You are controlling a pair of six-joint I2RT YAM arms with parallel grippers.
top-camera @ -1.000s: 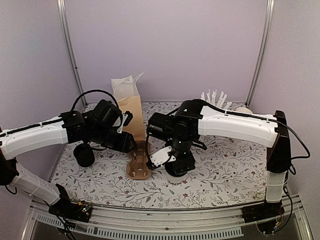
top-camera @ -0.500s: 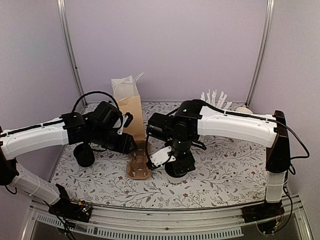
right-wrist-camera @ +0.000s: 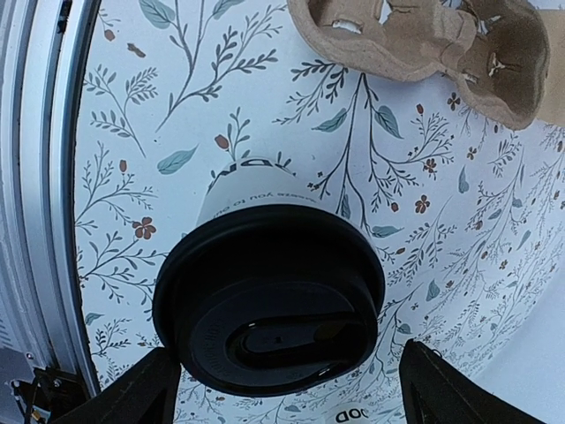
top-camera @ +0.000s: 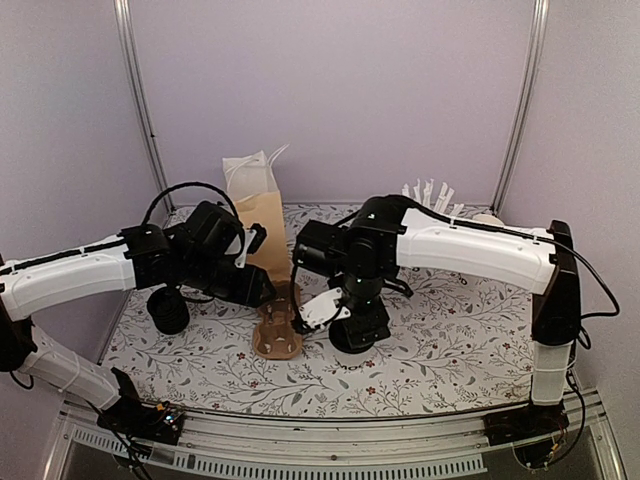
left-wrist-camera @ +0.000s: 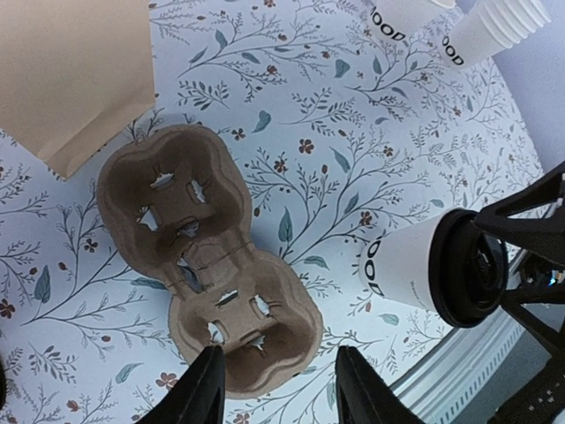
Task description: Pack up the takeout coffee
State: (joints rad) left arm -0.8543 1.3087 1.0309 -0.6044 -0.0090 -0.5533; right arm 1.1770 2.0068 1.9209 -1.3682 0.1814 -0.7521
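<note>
A lidded coffee cup stands on the tabletop at mid-frame in the right wrist view, the right fingers spread wide either side of its lid, released. The left fingers stand apart at the bottom edge of their view, gripping nothing, above the cardboard cup carrier

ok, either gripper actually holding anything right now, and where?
Right gripper straddles the lidded cup, jaws open, no grip. Left gripper over the carrier end: holding nothing.

Lidded cup: I read "OOD" in black on its side.
Stacked cups: "OOD" again.
Lidded cup's small print: illegible to me.
</note>
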